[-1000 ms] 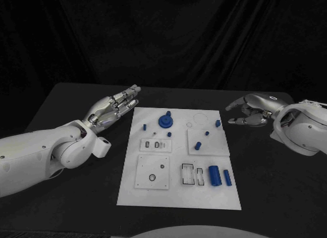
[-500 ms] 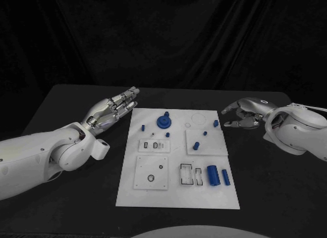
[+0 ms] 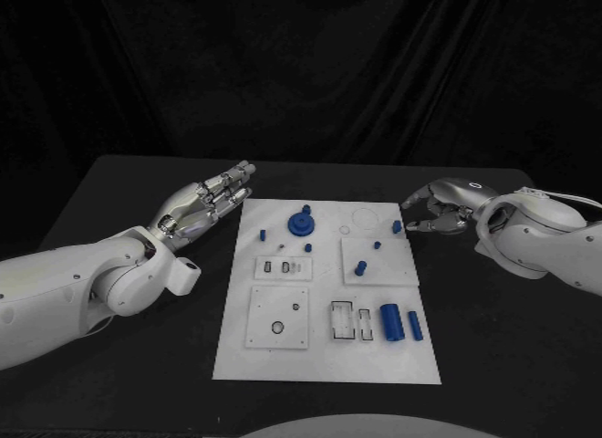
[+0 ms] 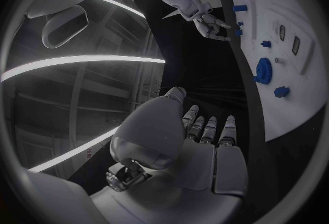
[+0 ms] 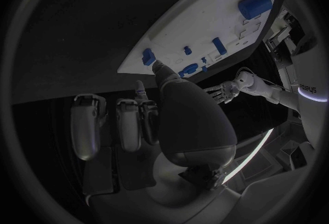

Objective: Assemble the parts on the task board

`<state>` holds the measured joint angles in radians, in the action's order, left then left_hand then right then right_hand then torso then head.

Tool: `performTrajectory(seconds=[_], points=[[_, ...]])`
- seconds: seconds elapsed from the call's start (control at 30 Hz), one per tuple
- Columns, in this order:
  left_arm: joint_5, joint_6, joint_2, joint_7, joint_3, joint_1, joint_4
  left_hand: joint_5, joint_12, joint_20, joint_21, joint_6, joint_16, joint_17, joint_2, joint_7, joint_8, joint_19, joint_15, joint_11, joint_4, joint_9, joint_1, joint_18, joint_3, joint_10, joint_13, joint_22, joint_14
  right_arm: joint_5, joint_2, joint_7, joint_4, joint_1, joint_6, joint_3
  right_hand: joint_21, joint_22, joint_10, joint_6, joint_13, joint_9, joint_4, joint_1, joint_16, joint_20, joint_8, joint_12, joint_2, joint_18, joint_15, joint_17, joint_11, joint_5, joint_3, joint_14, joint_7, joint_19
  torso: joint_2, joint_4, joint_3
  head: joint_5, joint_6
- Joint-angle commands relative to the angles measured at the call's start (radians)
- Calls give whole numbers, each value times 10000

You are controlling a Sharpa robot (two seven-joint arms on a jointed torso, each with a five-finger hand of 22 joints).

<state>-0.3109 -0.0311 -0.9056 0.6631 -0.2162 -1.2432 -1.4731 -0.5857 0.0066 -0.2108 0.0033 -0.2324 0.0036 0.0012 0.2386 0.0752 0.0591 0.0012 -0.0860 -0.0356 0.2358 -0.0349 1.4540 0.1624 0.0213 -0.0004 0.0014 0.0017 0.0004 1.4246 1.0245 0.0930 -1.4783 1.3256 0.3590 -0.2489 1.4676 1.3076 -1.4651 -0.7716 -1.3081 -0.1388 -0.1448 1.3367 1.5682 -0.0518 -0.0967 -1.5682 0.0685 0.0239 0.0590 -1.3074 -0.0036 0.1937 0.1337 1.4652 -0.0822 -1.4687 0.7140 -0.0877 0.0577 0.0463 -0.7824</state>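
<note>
Head view first: the task board (image 3: 330, 365) sits in the middle of the black table (image 3: 104, 201), and the parts are spread across it. There's a blue gear-looking part (image 3: 303, 222) up around 11 o'clock on the board, a small blue peg (image 3: 397, 226) at the far right edge around 1 o'clock, and two blue cylinders (image 3: 401, 322) lying down near 4 o'clock.

The right hand (image 3: 440, 208) is just beside that far right edge, fingers curled downward and close to the small blue peg, but I can't tell whether it's touching it. It's holding nothing as far as I can see; the right wrist view shows its fingers (image 5: 130, 125) apart with the thumb tip pointing at the board's corner. The left hand (image 3: 206, 203) hovers off the board's left side near 10 o'clock, flat and wide, fingers straight, holding nothing.

My guess is the right hand is going for the peg. What could go wrong: the peg stands right at the edge, so a finger coming in from the side could knock it over or off onto the table. A push could also slide the whole board, since the left hand isn't bracing it.
</note>
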Motion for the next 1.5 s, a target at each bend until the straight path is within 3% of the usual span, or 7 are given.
performTrajectory(seconds=[0.03, 0.27, 0.73, 1.07, 1.5], points=[[3, 124, 15, 141, 9, 16, -11, -5, -66, -85, -33, -58, -36, -12, 51, 4, 24, -12, -51, -87, -7, -7, 41, 184, -43, 4, -14, -17, -4, 66, -104, 0, 123, -66, 31, 5, -59, 2263, -1057, -79, -2627, -2, -53, 104, 26, 48, 5, -26, -9, 41, 57, -2634, -22, 55, -4, 1056, -30, -445, -5, 3, 6, 1, 7], [3, 139, 12, 129, 9, 26, -8, -12, -66, -87, -33, -57, -36, -12, 55, 5, 23, -12, -55, -89, -15, -7, 46, 184, -53, 4, -14, -17, -4, 66, -346, -34, 391, -154, 26, 8, -61, 2263, -1057, -141, -2627, -14, -61, 107, 26, 44, -24, -26, -1, 41, 51, -2634, -12, 56, -19, 1056, -43, -445, -4, -4, 4, -11, 11], [3, 172, 3, 108, 9, 49, 11, -12, -66, -87, -33, -57, -36, -12, 55, 5, 23, -12, -55, -89, -15, -7, 46, 184, -53, 4, -14, -17, -4, 66, -629, -104, 658, -333, -44, 16, -89, 2255, -1057, -252, -2627, -30, -200, 60, 26, 12, -50, -26, 93, 47, 17, -2634, 21, -484, -192, 1056, -74, -435, -12, 2, 11, -38, -61], [3, 212, -7, 72, 9, 55, -8, -12, -66, -87, -33, -57, -36, -12, 55, 5, 23, -12, -55, -89, -15, -7, 46, 184, -53, 4, -14, -17, -4, 66, -744, -69, 775, -362, -128, 19, -107, 2252, -1057, -672, -2627, -270, -131, 404, 26, -5, -256, -26, 36, 50, 3, -2634, 35, 451, -150, 1056, -90, -430, -16, -2, 12, -24, -109], [3, 270, -27, 9, 9, 59, -12, -12, -66, -96, -33, -51, -36, -12, 63, 16, 18, -12, -63, -102, -43, -3, 54, 182, -92, 4, -14, -17, -4, 66, -863, -21, 871, -409, -82, 20, -119, 2249, -1057, -915, -2627, -425, -126, 424, 26, -2, -413, -26, 37, 52, 7, -2634, 31, 399, -170, 1056, -85, -425, -17, -4, 12, -52, -184]])
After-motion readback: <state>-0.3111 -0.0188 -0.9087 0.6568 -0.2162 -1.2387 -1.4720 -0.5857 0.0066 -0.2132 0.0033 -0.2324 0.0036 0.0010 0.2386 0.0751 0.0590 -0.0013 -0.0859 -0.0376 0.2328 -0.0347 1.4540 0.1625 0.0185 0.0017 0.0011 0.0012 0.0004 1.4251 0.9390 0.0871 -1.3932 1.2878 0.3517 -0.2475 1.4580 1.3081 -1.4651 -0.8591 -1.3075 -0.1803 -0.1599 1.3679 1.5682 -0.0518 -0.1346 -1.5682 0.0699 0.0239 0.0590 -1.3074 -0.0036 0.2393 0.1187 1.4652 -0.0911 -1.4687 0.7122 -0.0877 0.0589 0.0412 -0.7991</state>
